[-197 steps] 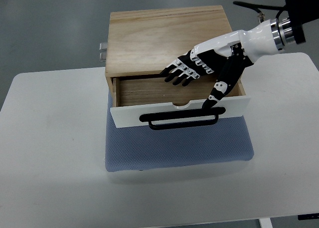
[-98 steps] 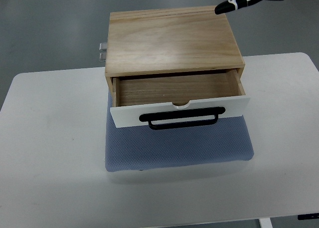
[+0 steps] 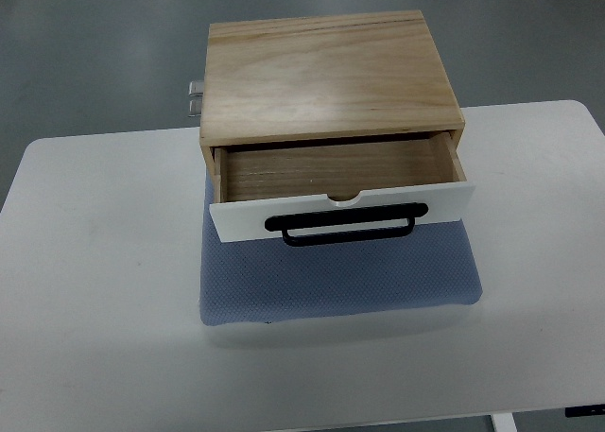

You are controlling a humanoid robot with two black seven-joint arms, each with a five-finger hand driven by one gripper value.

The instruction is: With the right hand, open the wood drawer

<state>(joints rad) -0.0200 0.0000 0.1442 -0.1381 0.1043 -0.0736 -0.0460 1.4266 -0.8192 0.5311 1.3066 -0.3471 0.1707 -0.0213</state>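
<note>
A white worktop (image 3: 95,290) carries a blue-grey textured mat (image 3: 340,285). On the mat stands a light wooden box (image 3: 326,73), its wooden drawer with white front (image 3: 340,212) and black bar handle (image 3: 345,224) pulled partly out. Neither hand shows, so their state cannot be told.

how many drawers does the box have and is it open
1. The drawer sits in the front of the wood box, pulled partly out, its black handle facing the camera. It looks empty. No other drawer shows.
</note>
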